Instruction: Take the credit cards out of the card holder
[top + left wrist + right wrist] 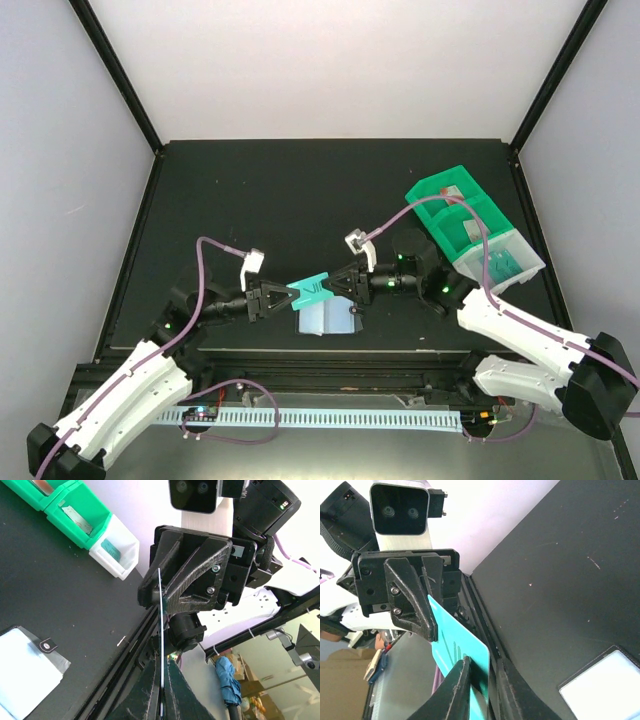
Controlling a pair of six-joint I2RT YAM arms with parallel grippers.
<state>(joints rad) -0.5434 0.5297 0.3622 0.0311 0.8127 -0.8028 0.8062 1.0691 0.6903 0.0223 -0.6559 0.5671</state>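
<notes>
The teal-green credit card (pixel 313 287) hangs in the air between my two grippers, high above the open card holder (pixel 325 320), which lies flat with its pale inside up. My left gripper (pixel 292 294) is shut on the card's left end. In the left wrist view the card (pixel 161 620) shows edge-on, pinched between my fingers (pixel 150 690). My right gripper (pixel 335 283) is at the card's right end. In the right wrist view the card (pixel 455 635) sits between its jaws (pixel 485 665), and a gap shows beside it. The holder's clasp tab (pixel 48 644) is visible.
Green bin trays (pixel 450 205) and a clear tray (pixel 505 262) stand at the back right, with a teal item in the clear one and a reddish one in the far green one. The table's front edge with its rails (pixel 330 355) lies just below the holder.
</notes>
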